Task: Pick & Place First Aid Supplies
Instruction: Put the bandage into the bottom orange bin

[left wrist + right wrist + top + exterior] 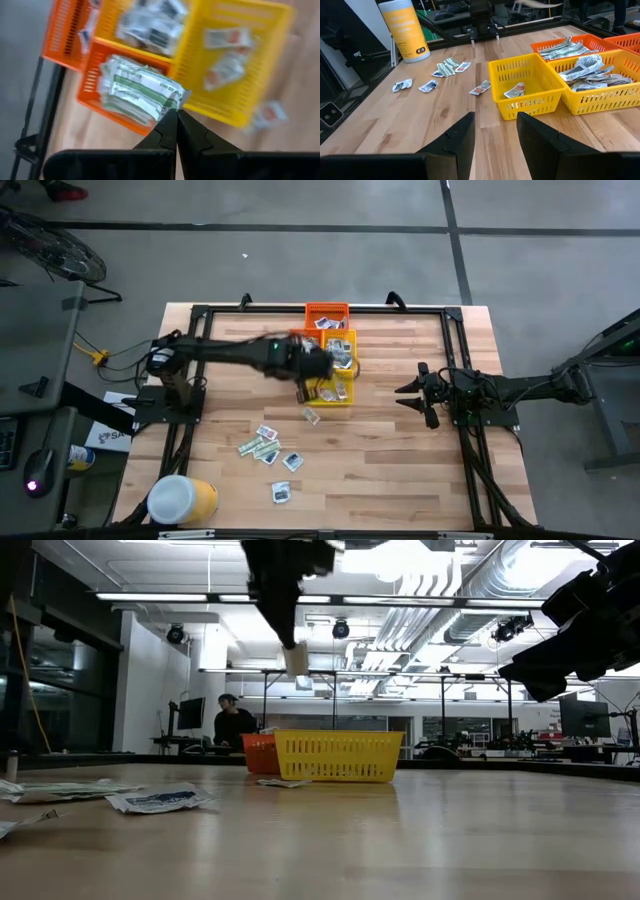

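Observation:
My left gripper (176,116) hangs high over the cluster of baskets, shut on a pale green-and-white packet (142,92). The low view shows that packet (296,660) dangling under the fingers, above the front yellow basket (338,756). Below it an orange basket (107,87) holds more green-and-white packets, and the yellow basket (235,60) holds a few white ones with red marks. Several loose packets (262,446) lie flat on the table toward the near left. My right gripper (495,132) waits open at the table's right side, clear of everything. My left gripper pinches the packet by one corner (177,99) between its two fingertips, coming from above on a steep downward slant. The packet is lifted clear of the table and baskets and hangs below the fingers.
Two more baskets, one yellow (341,346) and one orange (327,314), stand toward the far edge. One packet (311,416) lies just in front of the near yellow basket. A yellow tub with a white lid (182,500) lies at the near left corner. A black frame (455,320) borders the table.

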`<state>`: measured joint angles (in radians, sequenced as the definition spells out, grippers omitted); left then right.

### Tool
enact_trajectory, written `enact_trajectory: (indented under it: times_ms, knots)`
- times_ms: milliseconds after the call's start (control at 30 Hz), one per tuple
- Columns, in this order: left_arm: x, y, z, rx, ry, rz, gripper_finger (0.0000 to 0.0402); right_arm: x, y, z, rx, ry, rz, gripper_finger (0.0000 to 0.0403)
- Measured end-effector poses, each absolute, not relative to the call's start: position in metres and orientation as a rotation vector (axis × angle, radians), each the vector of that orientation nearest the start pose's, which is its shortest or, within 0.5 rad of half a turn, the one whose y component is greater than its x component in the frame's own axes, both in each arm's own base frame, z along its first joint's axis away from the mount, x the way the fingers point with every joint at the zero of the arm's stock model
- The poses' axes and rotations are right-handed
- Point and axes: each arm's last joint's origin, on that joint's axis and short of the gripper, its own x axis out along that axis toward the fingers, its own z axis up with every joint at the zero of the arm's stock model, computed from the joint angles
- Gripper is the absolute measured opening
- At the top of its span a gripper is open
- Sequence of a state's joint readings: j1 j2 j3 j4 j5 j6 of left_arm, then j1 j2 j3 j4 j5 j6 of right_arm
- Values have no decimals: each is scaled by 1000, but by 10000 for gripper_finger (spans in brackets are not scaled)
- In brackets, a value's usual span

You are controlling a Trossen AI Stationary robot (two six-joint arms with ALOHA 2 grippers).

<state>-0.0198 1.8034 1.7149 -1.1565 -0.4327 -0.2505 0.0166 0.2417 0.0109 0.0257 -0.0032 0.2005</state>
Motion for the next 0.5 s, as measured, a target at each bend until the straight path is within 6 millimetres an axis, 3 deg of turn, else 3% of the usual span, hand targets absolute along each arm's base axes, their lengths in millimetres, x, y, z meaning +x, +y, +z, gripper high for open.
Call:
enact_trajectory:
  times_ms: [233, 300, 500]
  knots:
    - [369, 71, 301, 65, 1172, 521, 0, 111, 2, 149, 198, 206, -1, 139]
    - [370, 88, 290, 58, 1216, 512, 0, 111, 2, 149, 199, 207, -1, 139]
    - [377, 124, 267, 17, 1251, 484, 0, 111, 2, 149, 199, 211, -2, 139]
